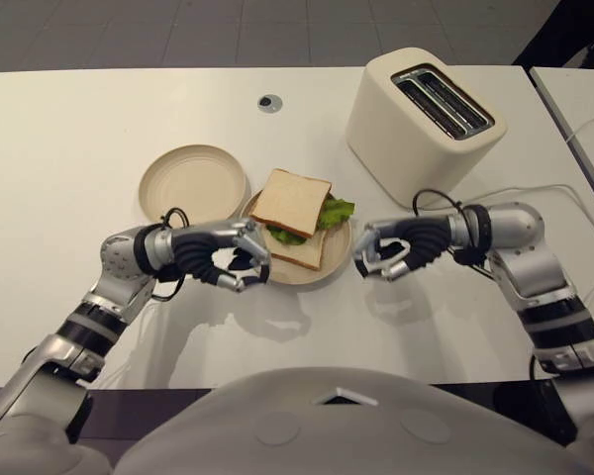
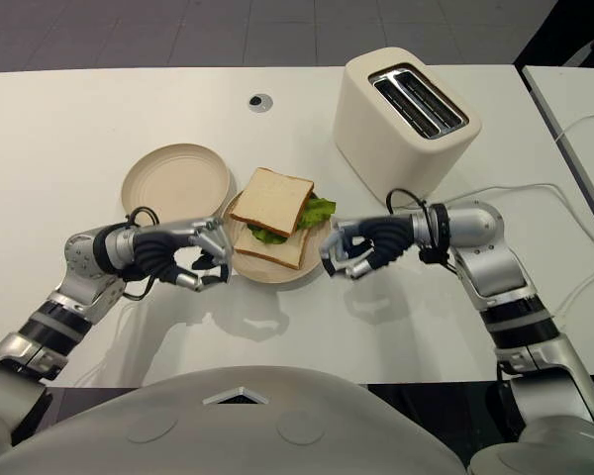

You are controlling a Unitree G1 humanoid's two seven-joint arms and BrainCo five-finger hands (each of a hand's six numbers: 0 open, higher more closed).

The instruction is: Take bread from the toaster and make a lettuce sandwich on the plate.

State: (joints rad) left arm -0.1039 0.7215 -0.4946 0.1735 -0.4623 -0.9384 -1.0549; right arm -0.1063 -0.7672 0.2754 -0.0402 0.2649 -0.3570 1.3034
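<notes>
A sandwich (image 1: 295, 213) lies on a beige plate (image 1: 337, 257) at the table's middle: two white bread slices with green lettuce (image 1: 334, 211) sticking out between them, the top slice skewed. A cream toaster (image 1: 424, 121) stands at the back right, its two slots showing no bread. My left hand (image 1: 228, 255) sits just left of the plate, fingers curled and holding nothing. My right hand (image 1: 391, 249) is just right of the plate, fingers curled too, nothing in them.
A second beige plate (image 1: 193, 183) lies bare, left of the sandwich plate. A small round dark fitting (image 1: 269, 102) is set in the table at the back. The toaster's white cable (image 1: 564, 193) runs along the right side. Another table (image 1: 584, 99) adjoins on the right.
</notes>
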